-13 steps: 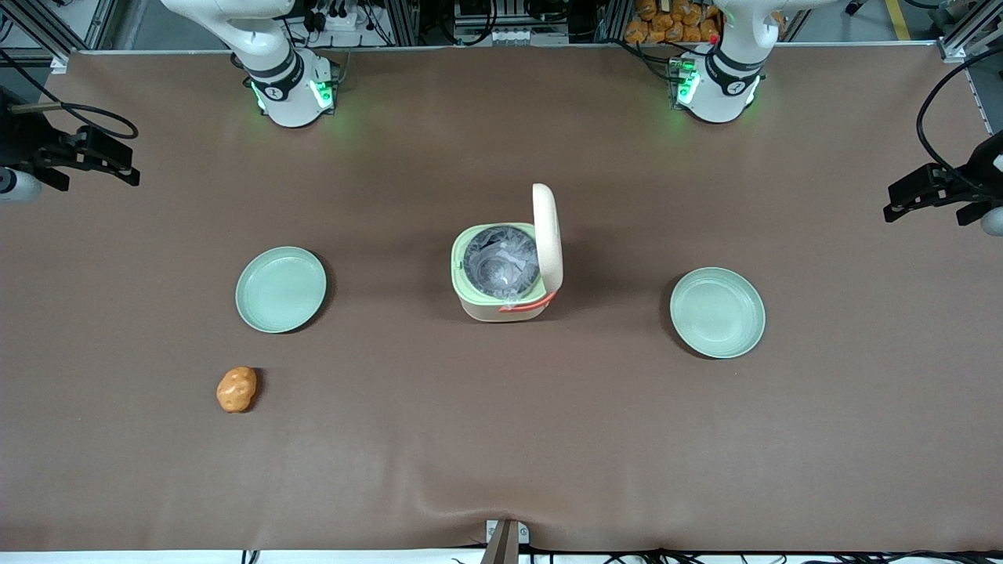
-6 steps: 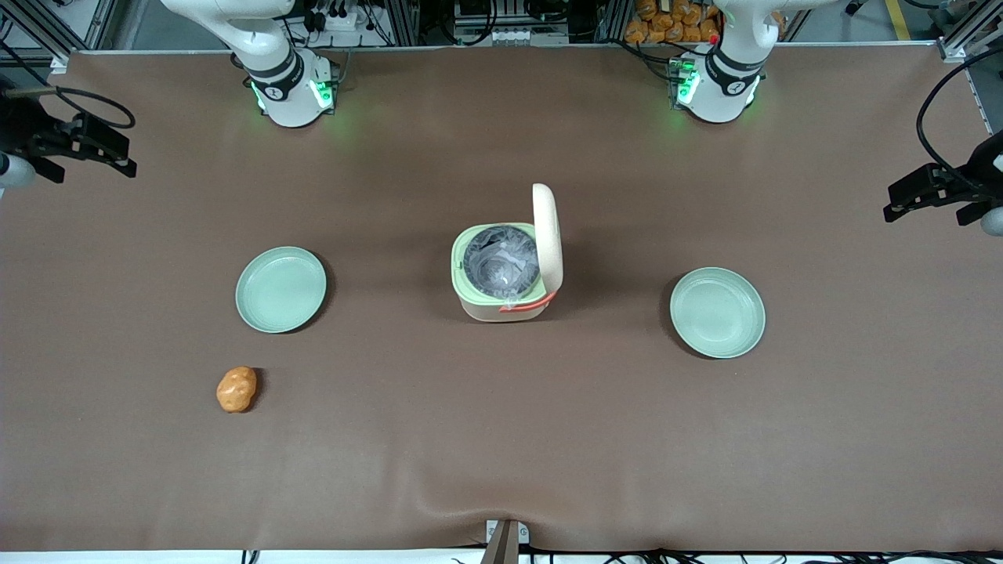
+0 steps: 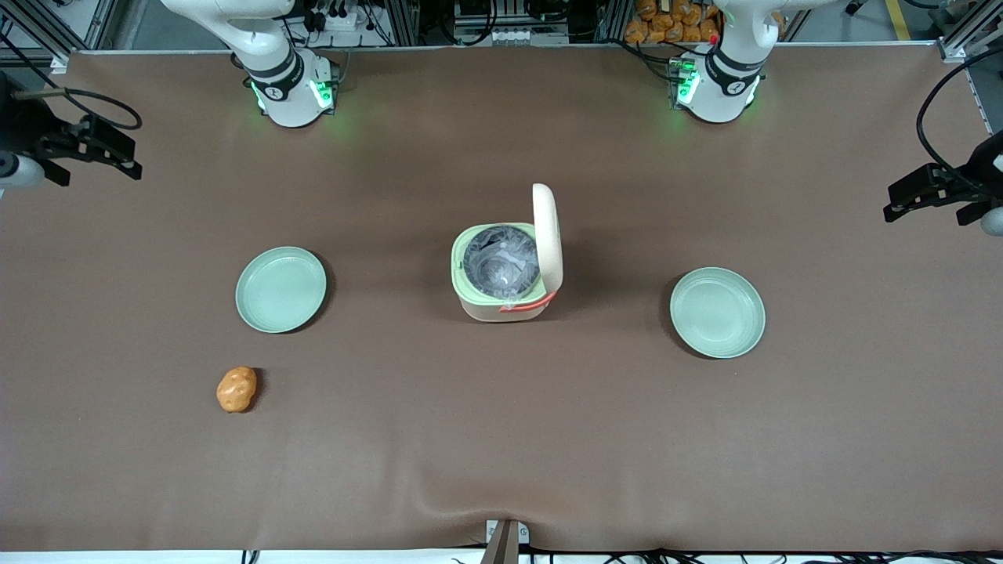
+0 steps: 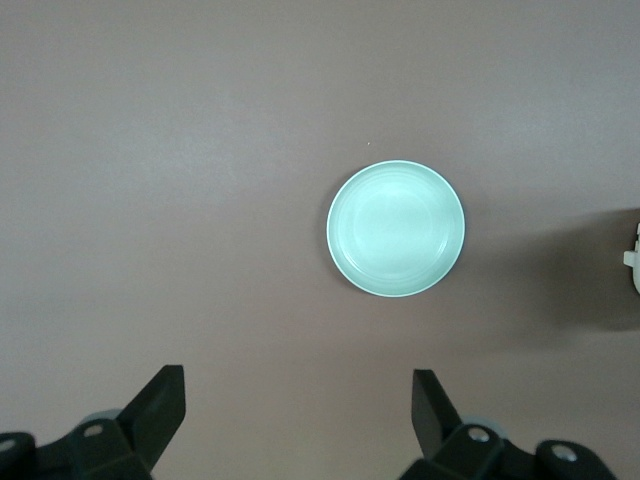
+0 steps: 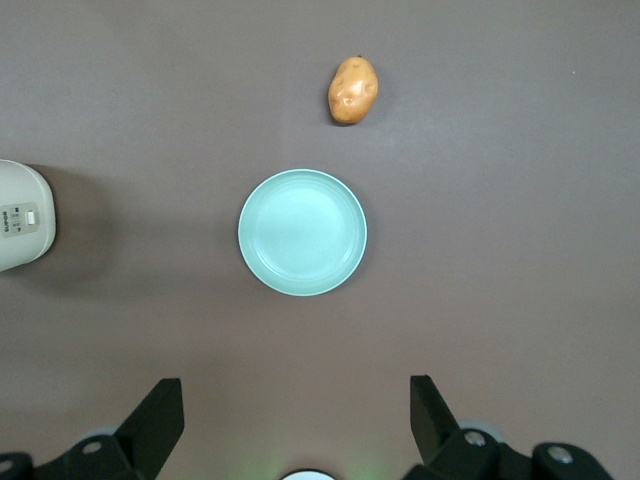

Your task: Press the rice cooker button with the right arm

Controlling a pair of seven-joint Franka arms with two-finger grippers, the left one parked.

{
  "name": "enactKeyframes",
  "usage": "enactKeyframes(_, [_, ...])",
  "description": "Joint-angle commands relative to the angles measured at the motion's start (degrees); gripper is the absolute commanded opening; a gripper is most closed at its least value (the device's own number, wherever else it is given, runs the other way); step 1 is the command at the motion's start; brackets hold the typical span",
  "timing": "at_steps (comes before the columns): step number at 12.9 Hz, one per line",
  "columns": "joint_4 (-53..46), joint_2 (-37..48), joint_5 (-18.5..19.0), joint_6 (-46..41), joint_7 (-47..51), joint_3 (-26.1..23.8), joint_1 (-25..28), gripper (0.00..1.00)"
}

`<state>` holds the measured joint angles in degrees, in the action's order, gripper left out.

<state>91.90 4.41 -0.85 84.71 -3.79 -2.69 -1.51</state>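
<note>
The rice cooker point(image 3: 501, 278) stands mid-table with its cream lid point(image 3: 548, 235) upright and open, showing the grey inner pot, pale green rim and coral handle. In the right wrist view the cooker's cream side point(image 5: 22, 215) shows a small pale square, the button point(image 5: 30, 216), beside a label strip. My right gripper point(image 3: 95, 163) hangs high at the working arm's end of the table, far from the cooker. Its fingers are wide open and empty in the right wrist view point(image 5: 297, 420), above a green plate.
A pale green plate point(image 3: 280, 289) lies between gripper and cooker, also seen in the right wrist view point(image 5: 302, 232). A potato point(image 3: 236, 389) lies nearer the front camera point(image 5: 353, 90). A second plate point(image 3: 717, 312) lies toward the parked arm's end point(image 4: 396, 228).
The right gripper shifted slightly, away from the front camera and then a little back. The cooker, plates and potato have not moved.
</note>
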Motion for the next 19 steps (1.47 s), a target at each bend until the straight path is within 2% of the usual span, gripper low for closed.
enactKeyframes(1, [6.0, 4.5, 0.2, 2.7, -0.9, -0.5, -0.5, 1.0])
enactKeyframes(6, [4.4, 3.9, -0.5, 2.9, -2.5, -0.5, -0.6, 1.0])
enactKeyframes(14, [2.4, 3.2, 1.6, 3.0, -2.6, -0.6, 0.1, 1.0])
enactKeyframes(19, [2.4, 3.2, 1.6, 3.1, -2.6, -0.6, 0.2, 1.0])
